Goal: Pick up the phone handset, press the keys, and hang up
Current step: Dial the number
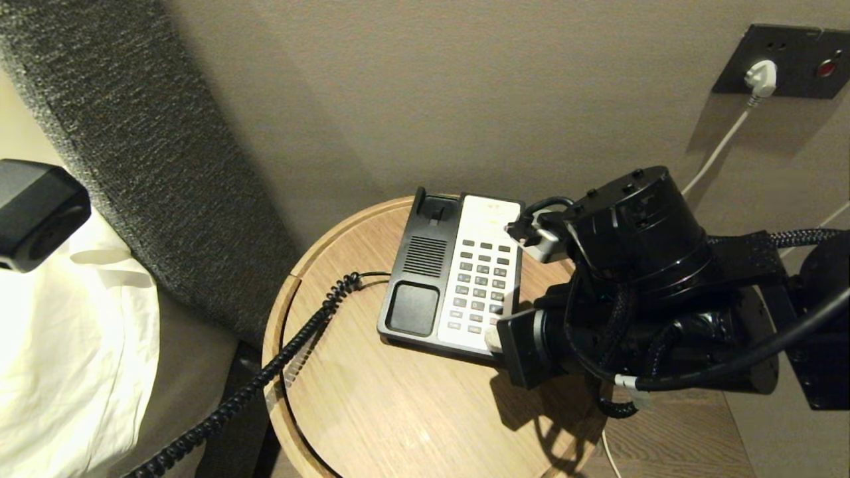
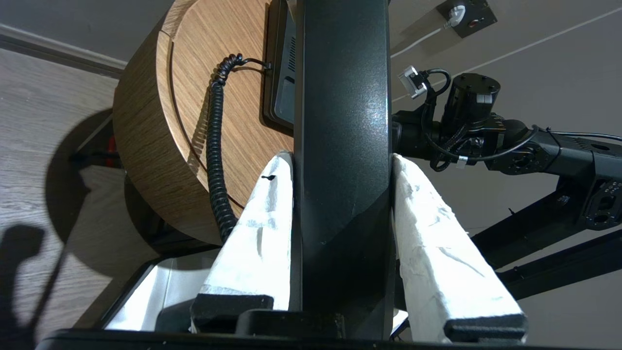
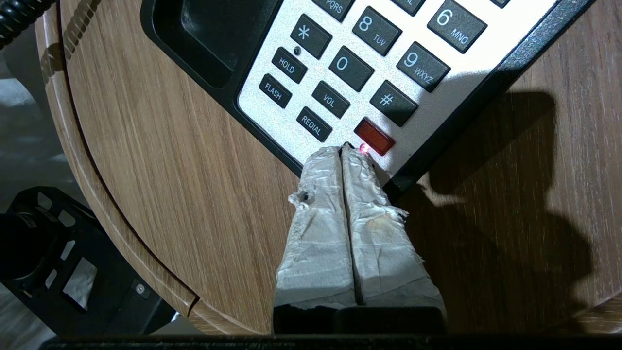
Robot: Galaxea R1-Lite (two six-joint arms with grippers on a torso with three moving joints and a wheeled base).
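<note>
Your right end effector [image 3: 342, 153] has its two taped fingers pressed flat together, holding nothing, and the joined tips sit at the near corner of the white keypad panel, just beside the red key [image 3: 373, 136] and below the REDIAL key [image 3: 314, 124]; a small red light [image 3: 362, 147] glows right at the tips. Whether the tips actually bear on the panel cannot be told from here. Your left end effector [image 2: 340, 160] is clamped on the phone handset [image 2: 342, 121], one white pad against each flank of the glossy black bar, and it holds the handset up and away from the bench, off the bench's left edge. The coiled cord [image 1: 292, 348] runs from the left side of the phone base [image 1: 415, 265] across the bench [image 1: 398, 411] and off its left front edge toward the raised handset, and the cradle on the base's black half lies bare. You are in the key-pressing step, by my reading: the handset is lifted, the hang-up is not yet done. The next move, as I judge it, calls for a short shift of the closed right tips onto a single key and a straight, light press, since the keys stand close together and a skewed tip could catch two at once or push the base along the bench. Keep the left grip firm and the cord slack meanwhile.
</note>
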